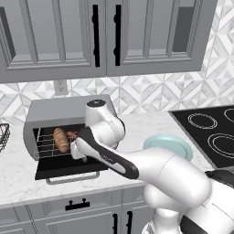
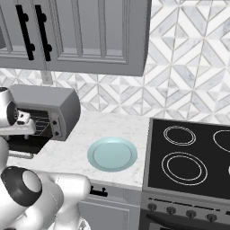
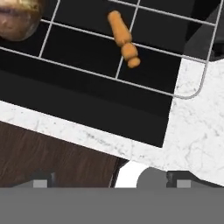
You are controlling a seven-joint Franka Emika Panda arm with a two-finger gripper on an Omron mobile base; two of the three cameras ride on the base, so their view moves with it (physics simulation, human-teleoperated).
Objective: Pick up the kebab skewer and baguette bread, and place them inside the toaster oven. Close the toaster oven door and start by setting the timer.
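The toaster oven (image 1: 50,112) stands at the left of the counter with its door (image 1: 68,169) dropped open. The baguette bread (image 1: 61,140) lies on the wire rack (image 1: 45,146) inside, and its rounded end (image 3: 15,17) shows in the hand view. The kebab skewer (image 1: 71,134) lies beside it to the right, partly hidden by my arm; its orange handle end (image 3: 122,37) rests on the rack. My gripper (image 3: 111,181) hovers over the open door just outside the oven mouth, open, with nothing between its fingers.
A pale blue plate (image 2: 112,154) sits on the marble counter (image 2: 67,155) right of the oven. A black stovetop (image 2: 188,157) lies further right. Grey wall cabinets (image 1: 105,36) hang above. A wire basket edge (image 1: 3,135) shows at far left.
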